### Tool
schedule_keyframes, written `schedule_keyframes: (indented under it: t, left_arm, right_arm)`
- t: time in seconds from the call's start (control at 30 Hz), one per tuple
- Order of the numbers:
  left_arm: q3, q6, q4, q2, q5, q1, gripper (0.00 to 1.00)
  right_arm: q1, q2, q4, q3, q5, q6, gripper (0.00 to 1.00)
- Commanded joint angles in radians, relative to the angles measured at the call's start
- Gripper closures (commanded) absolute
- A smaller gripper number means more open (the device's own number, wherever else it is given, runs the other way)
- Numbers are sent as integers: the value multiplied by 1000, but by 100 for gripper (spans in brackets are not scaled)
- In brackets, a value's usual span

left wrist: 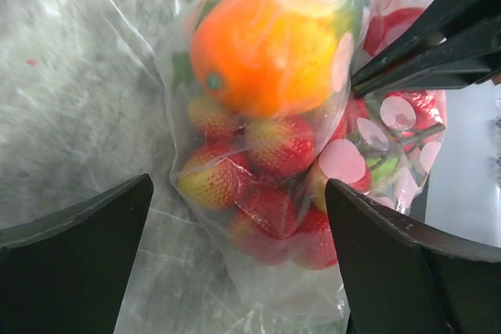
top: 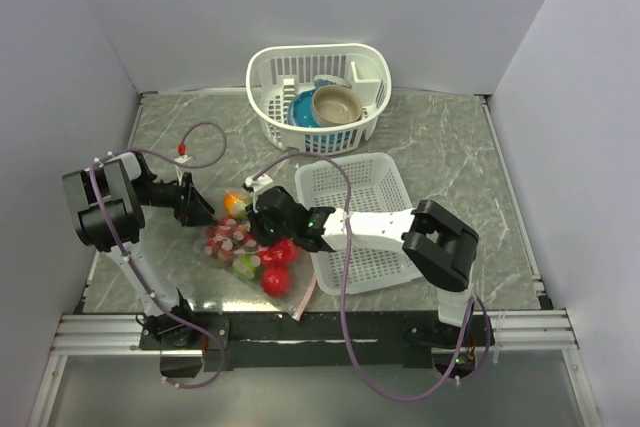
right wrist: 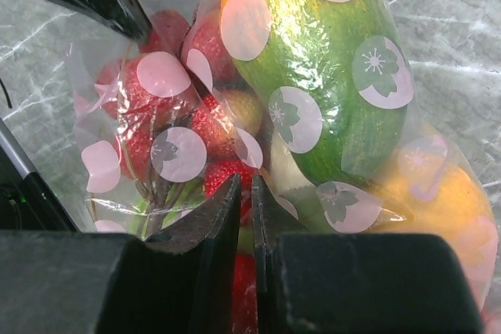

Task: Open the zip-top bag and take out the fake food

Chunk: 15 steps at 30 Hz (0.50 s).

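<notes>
The zip-top bag (top: 232, 247) lies on the table between the arms, clear with pink dots, its pink zip strip (top: 306, 296) at the near right. The fake food is inside it: an orange (left wrist: 266, 44), strawberries (left wrist: 282, 142), a green-and-orange mango (right wrist: 329, 76) and a red tomato (top: 276, 280). My left gripper (top: 203, 209) is open. In the left wrist view (left wrist: 239, 260) its fingers stand either side of the bag's closed end (left wrist: 266, 287). My right gripper (top: 266, 224) is over the bag's middle. In the right wrist view (right wrist: 244, 197) its jaws are pinched together on the bag's film (right wrist: 117, 170).
A flat white mesh basket (top: 380, 182) lies right of the bag, under the right arm. A taller white basket (top: 268, 77) at the back holds a blue bowl (top: 302, 110) and a tan bowl (top: 335, 104). Walls close in on the left, back and right.
</notes>
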Motion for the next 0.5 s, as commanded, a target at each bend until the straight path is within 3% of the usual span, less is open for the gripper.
schedule_keyframes:
  t: [0.0,0.07,0.13,0.17,0.2,0.23,0.27,0.3,0.47]
  left_arm:
    - [-19,84,-44,23,27,-14,1]
    - [-15,82,-44,35,33,-23,1]
    - [-9,84,-44,34,30,-25,15]
    - [-4,75,-45,31,27,-28,34]
    - [2,68,-45,26,19,-28,45]
    - [16,61,-45,14,8,-29,66]
    - [20,49,-47,6,4,-28,77]
    - [25,42,-45,-4,-4,-29,96]
    - [45,-2,-48,-81,-21,-28,99]
  right_arm:
    - [8,-49,14,-13,15,-8,82]
    - [7,-46,16,-16,12,-3,83]
    - [7,-43,17,-15,7,0,83]
    - [5,-41,16,-13,6,3,83]
    - [8,-40,16,-13,4,3,83]
    - [7,-40,16,-10,1,3,83]
    - [7,-38,11,-6,2,0,83]
    - [7,-38,10,-4,1,0,83]
    - [7,-43,5,10,7,-8,83]
